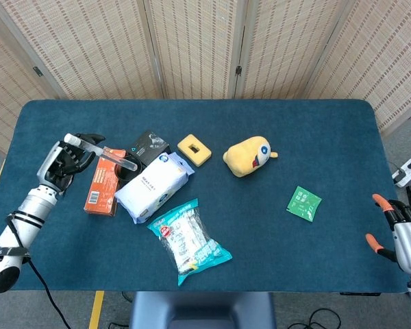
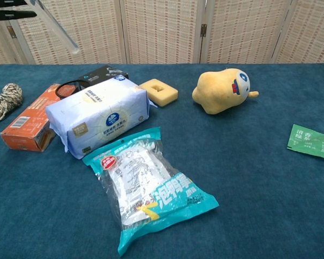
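Observation:
My left hand [image 1: 65,159] holds a clear test tube [image 1: 103,152] lifted above the orange box [image 1: 101,190] at the table's left side. The tube slants out to the right over the box and shows at the top left of the chest view as a clear test tube [image 2: 56,26]. A sliver of the left hand [image 2: 5,6] shows at that view's top edge. My right hand [image 1: 404,234] hangs off the table's right edge with fingers apart, holding nothing. It is absent from the chest view.
On the blue table [image 1: 315,137] lie a white tissue pack [image 1: 151,185], a black box [image 1: 148,145], a yellow block [image 1: 194,149], a yellow plush toy [image 1: 249,155], a green sachet [image 1: 303,203], a snack bag [image 1: 187,239] and a ball of twine [image 2: 2,101].

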